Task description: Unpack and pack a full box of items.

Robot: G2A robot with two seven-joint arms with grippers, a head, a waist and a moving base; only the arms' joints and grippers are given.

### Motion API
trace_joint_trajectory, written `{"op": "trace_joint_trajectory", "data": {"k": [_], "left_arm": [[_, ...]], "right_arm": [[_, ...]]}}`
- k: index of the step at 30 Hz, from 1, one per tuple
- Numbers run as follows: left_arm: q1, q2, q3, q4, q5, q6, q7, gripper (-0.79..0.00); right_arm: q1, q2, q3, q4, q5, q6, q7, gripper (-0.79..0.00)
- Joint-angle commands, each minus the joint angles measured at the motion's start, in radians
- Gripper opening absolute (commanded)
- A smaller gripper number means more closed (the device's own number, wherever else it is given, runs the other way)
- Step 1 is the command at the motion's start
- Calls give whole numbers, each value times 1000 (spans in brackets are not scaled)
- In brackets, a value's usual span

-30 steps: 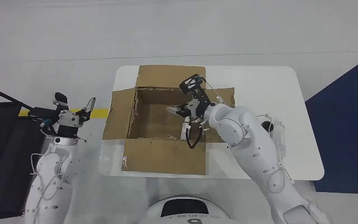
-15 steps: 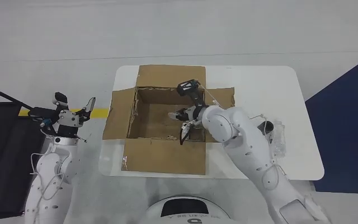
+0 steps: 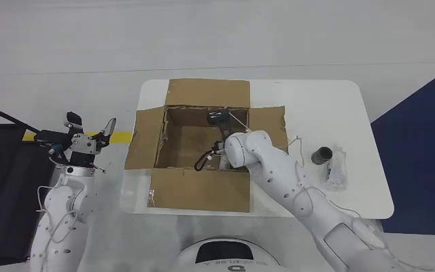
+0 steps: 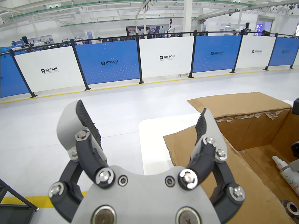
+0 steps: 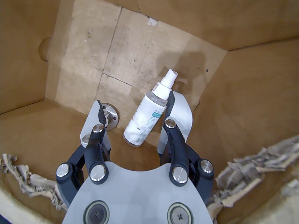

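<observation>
The open cardboard box [image 3: 197, 187] stands on the left part of the white table [image 3: 319, 102]. My right arm [image 3: 248, 146] is down inside it. In the right wrist view my right gripper [image 5: 135, 99] is open just above the box floor, its fingers on either side of a white spray bottle [image 5: 144, 115] lying there. A small metal flange [image 5: 112, 116] lies beside one finger. My left gripper [image 4: 141, 108] is open and holds nothing, off the table's left side [image 3: 90, 129]. From the left wrist view the bottle [image 4: 286, 174] and the metal part [image 4: 290, 207] show inside the box [image 4: 236, 104].
A dark cylinder [image 3: 322, 155] and a clear plastic packet [image 3: 338, 170] lie on the table right of the box. The box flaps [image 3: 207, 90] are folded outward, with torn paper tape [image 5: 252, 171] along the rim. A black frame [image 3: 17, 126] stands left of the left arm.
My right arm has swung left and dropped deeper into the box, with its gripper now around the spray bottle. The left arm has not moved.
</observation>
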Motion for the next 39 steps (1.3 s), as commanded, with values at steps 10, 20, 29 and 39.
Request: {"op": "trace_joint_trajectory", "data": {"k": [10,20,29,39], "left_arm": [[0,0,0,0,0,0,0,0],[0,0,0,0,0,0,0,0],[0,0,0,0,0,0,0,0],[0,0,0,0,0,0,0,0]], "right_arm": [[78,-47,-67,182,8,30,38,-400],[117,-81,-107,235,-15,14,28,-785],[-56,-26,80,-84,12,-130,-174,-785],[-623,72,557,-601,162,-560,-725,-785]]}}
